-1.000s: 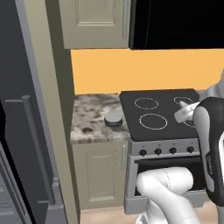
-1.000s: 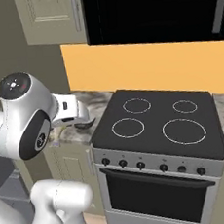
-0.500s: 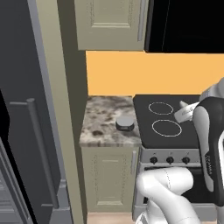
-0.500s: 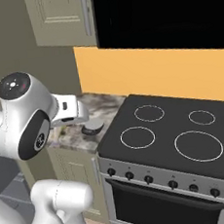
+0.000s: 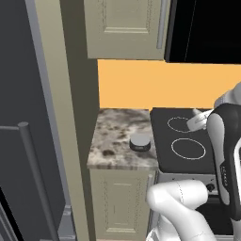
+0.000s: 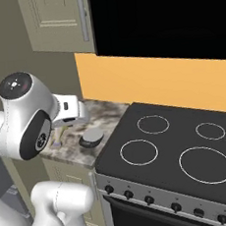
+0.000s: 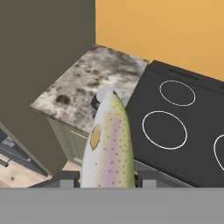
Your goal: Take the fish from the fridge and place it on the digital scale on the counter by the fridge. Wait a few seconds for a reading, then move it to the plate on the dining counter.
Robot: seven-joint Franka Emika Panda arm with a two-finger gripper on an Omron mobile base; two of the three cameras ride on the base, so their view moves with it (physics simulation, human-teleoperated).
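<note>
My gripper [image 7: 107,180] is shut on the fish [image 7: 109,144], a pale speckled fish that points away from the hand. The fish hangs above the floor in front of the counter [image 7: 83,83] and hides part of the digital scale [image 7: 99,98]. From the base, the scale [image 5: 140,142] stands near the counter's [image 5: 117,132] right edge, next to the stove. My hand [image 6: 68,112] hovers left of the scale [image 6: 92,137]. The fridge [image 5: 23,141] fills the left. The plate and the dining counter are out of view.
A black stove top [image 5: 183,141] with ring burners adjoins the counter on the right. Beige wall cabinets [image 5: 124,28] hang above it. A tall beige panel [image 5: 61,117] separates fridge and counter. The fridge's bar handle [image 5: 33,183] juts forward at lower left.
The base has driven, so the whole scene has shifted: counter, scale and stove now sit further right in the left base view and closer. The fish stays in the gripper.
</note>
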